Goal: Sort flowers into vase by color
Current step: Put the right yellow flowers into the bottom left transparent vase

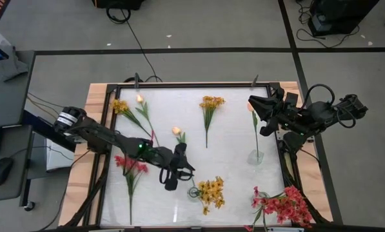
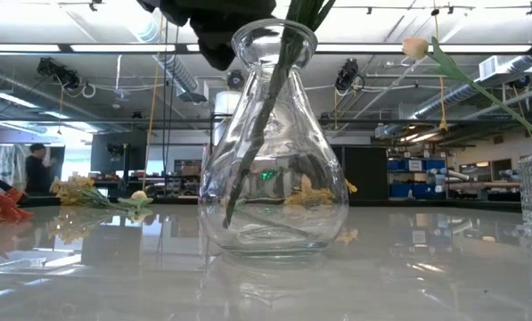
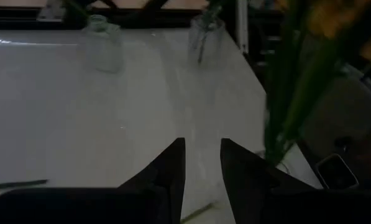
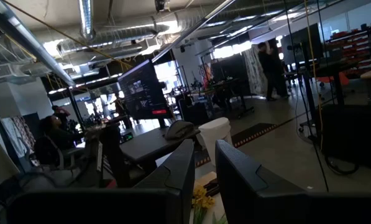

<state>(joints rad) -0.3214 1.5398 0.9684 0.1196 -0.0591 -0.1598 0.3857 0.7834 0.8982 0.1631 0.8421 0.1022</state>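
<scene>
While five flower stems or bunches lie on the table (image 1: 231,154), three vases hold others. The left gripper (image 1: 173,182) hangs with fingers narrowly parted and empty, a yellow cluster (image 1: 211,192) in a clear vase (image 2: 267,143) just beyond them. The right gripper (image 1: 258,106) waits, fingers close together, seemingly empty; red blooms (image 1: 284,205) fill a near-corner vase.

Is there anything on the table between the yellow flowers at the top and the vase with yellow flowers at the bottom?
No. The high view shows only bare table between the loose yellow flowers and the vase's yellow flowers.
</scene>
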